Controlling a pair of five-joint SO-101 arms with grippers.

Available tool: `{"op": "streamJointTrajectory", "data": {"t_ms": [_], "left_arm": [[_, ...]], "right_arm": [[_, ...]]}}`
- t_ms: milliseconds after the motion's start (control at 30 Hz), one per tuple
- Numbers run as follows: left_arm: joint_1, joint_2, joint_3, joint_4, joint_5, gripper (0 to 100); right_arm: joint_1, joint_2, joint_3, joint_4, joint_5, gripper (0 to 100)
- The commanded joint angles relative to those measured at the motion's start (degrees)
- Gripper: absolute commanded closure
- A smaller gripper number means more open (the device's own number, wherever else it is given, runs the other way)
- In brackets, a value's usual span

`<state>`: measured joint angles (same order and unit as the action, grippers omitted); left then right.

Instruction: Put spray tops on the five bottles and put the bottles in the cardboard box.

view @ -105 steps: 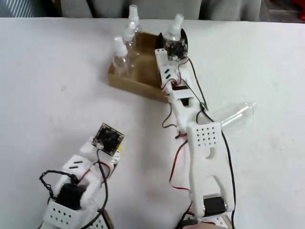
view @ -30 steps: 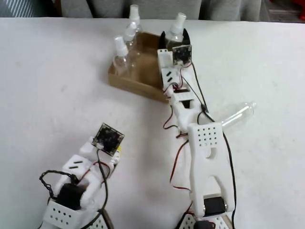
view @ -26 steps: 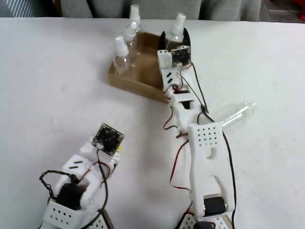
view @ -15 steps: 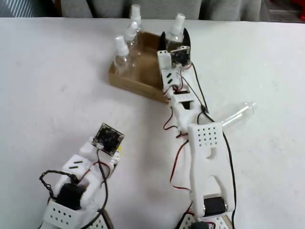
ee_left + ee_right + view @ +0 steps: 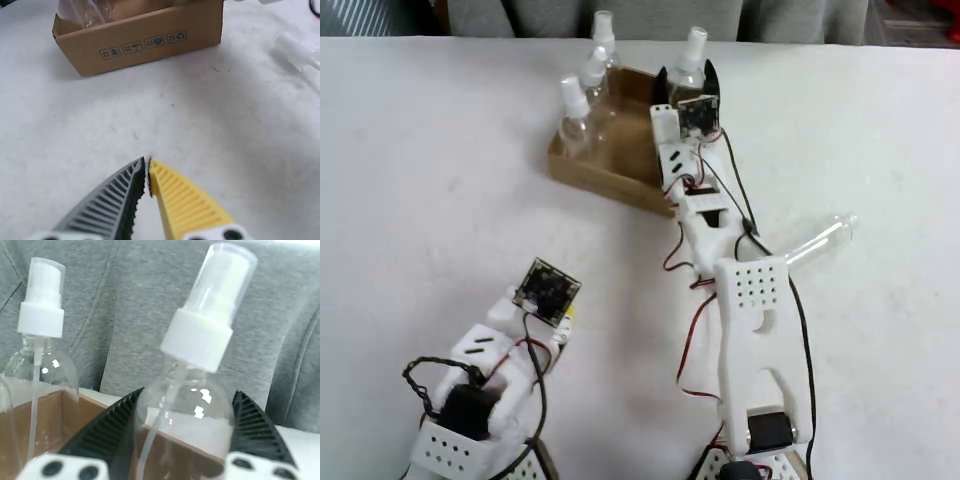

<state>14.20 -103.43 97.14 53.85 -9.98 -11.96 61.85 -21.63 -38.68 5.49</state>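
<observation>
the capped bottle (image 5: 185, 410) is sitting at the upper middle of the high view, at the far right corner of the cardboard box (image 5: 600, 170). the right gripper (image 5: 187, 394) is clamping it, one black ribbed jaw pressing each side of the round body. whether its base is already seated inside the box is hidden by the arm. the step in hand looks like placing the fourth bottle. next, the jaws likely need to part and lift straight off, since the smooth clear plastic looks light and easy to tip.

the bottle is glossy and bulbous, carrying a white collar under a clear cylindrical cap, with a thin tube running down inside. three like bottles (image 5: 582, 95) are standing in the box's upper left part. the box is matte brown, shallow and open-topped.

a fifth bottle (image 5: 817, 243) is lying on its side at centre right on the white tabletop (image 5: 440, 200); whether it has a top i cannot tell. at lower left, the left gripper (image 5: 147, 167) is resting with its grey and yellow jaws together, holding nothing.
</observation>
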Motion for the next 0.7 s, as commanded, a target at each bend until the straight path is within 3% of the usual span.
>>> {"op": "streamJointTrajectory", "data": {"t_ms": [0,667], "left_arm": [[-0.6,-0.5,-0.1,-1.8,-0.4,98],[-0.6,-0.5,-0.1,-1.8,-0.4,98]], "right_arm": [[1.2,-5.5,-0.6,0.7,-2.2,77.2],[0.8,-6.2,-3.5,0.6,-2.2,77.2]]}}
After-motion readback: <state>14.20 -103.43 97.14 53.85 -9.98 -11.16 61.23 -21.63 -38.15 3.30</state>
